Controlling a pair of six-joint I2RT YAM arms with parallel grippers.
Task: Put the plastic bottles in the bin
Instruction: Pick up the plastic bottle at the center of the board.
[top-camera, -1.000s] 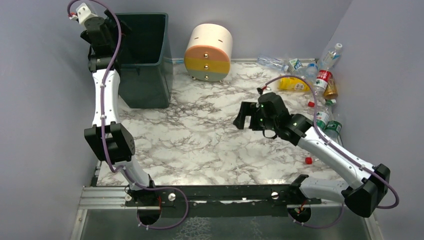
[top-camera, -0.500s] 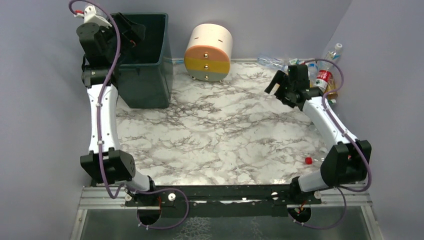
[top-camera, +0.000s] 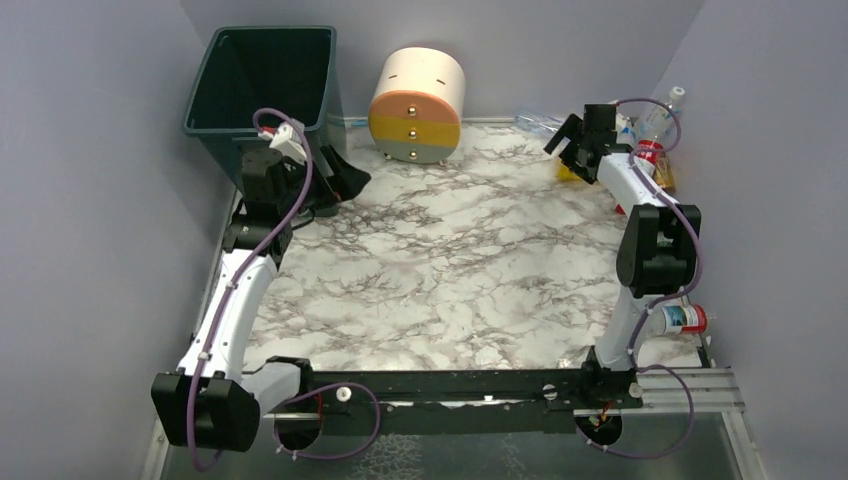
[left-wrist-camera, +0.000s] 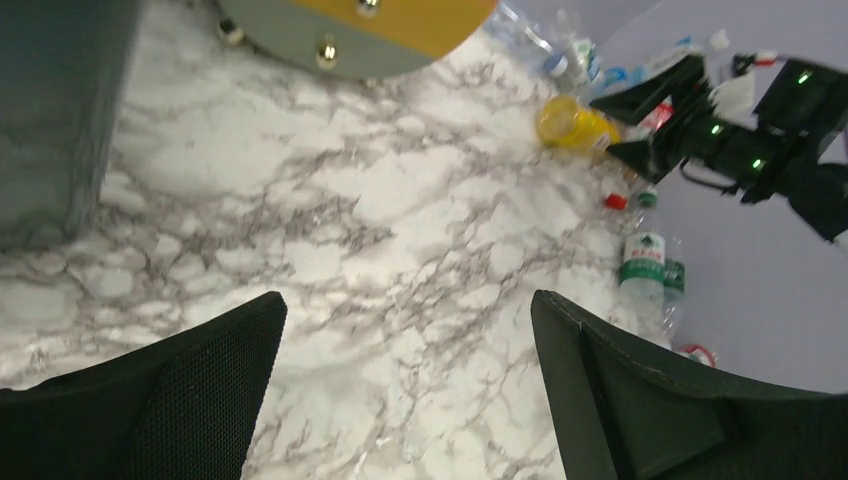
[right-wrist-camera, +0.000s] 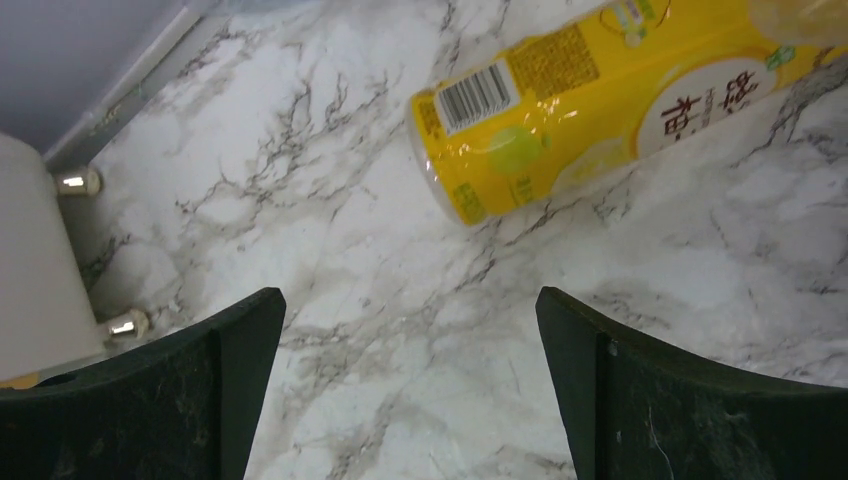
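The dark green bin (top-camera: 260, 85) stands at the far left, its wall at the left edge of the left wrist view (left-wrist-camera: 50, 120). The plastic bottles lie piled in the far right corner: a yellow one (top-camera: 572, 172), a red-labelled one (top-camera: 648, 155), a clear one (top-camera: 665, 105). My right gripper (top-camera: 565, 140) is open and empty just over the yellow bottle (right-wrist-camera: 590, 100), jaws (right-wrist-camera: 410, 310) wide above bare marble. My left gripper (top-camera: 345, 190) is open and empty, low beside the bin's right front corner; its view (left-wrist-camera: 408, 310) shows the yellow bottle (left-wrist-camera: 570, 122) and a green-labelled one (left-wrist-camera: 640, 262).
A round cream, yellow and grey drawer unit (top-camera: 417, 92) stands at the back middle, also in the left wrist view (left-wrist-camera: 350, 25) and the right wrist view (right-wrist-camera: 30, 260). One bottle (top-camera: 682, 318) lies by the right arm's base. Pale lavender walls close both sides.
My left arm came down from above the bin to beside its right front corner. My right arm swung from mid-table to the far right, up to the bottle pile.
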